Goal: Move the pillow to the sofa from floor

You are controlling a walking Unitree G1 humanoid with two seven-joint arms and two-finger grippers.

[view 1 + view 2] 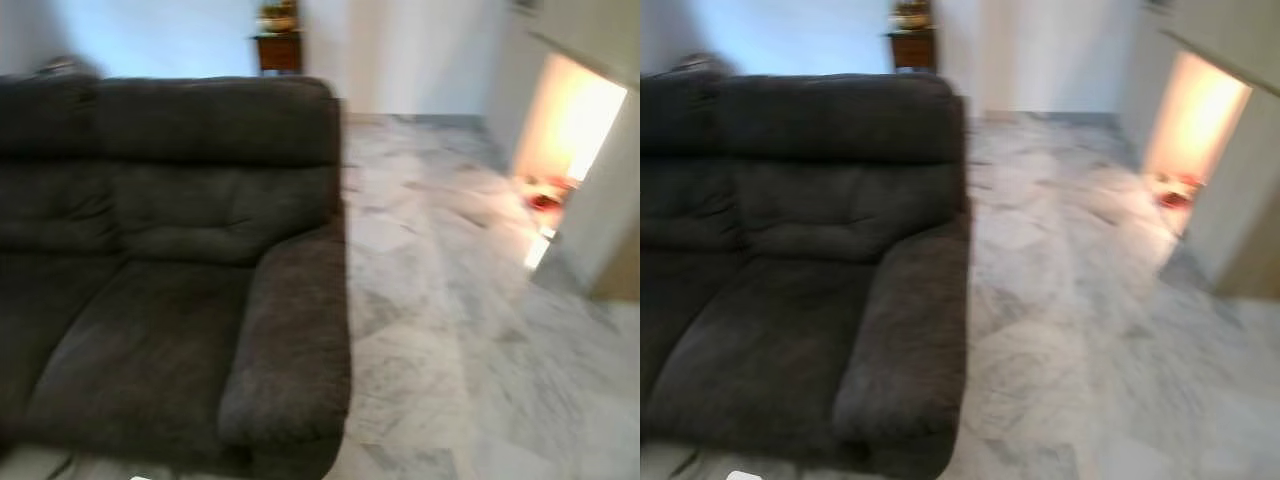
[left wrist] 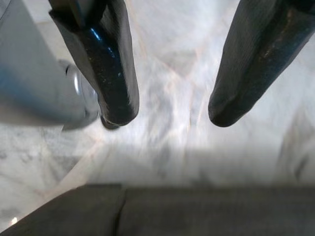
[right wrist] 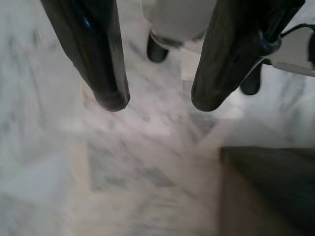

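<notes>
Ahead, a dark grey sofa (image 1: 170, 270) is taking up the robot's left side of the blurred head views, its seat cushions bare and its rounded armrest (image 1: 290, 350) jutting toward the camera. Beside that armrest, on the robot's right, pale veined marble floor (image 1: 440, 330) is stretching away toward the far wall. Behind the sofa's backrest, a small dark wooden stand (image 1: 278, 50) is sitting against the wall with something yellowish on top, too blurred to identify. Well to the right of the sofa, across the floor, a brightly lit niche (image 1: 570, 130) is glowing orange, with a few small reddish things lying at its bottom, too small to tell apart.

I cannot make out where the pillow is lying from these frames.

Over the marble near the sofa, the left gripper (image 2: 170, 110) is hanging with its two black fingers spread wide, nothing between them; a dark edge of the sofa (image 2: 197, 211) is showing just past the fingertips, and a silver part of the robot's body (image 2: 34, 83) is sitting beside one finger. Likewise the right gripper (image 3: 157, 103) is pointing down at the floor with its fingers parted and empty, a dark corner of the sofa (image 3: 275, 191) lying near it and the robot's white leg and black foot parts (image 3: 177, 24) standing beyond the fingers.
</notes>
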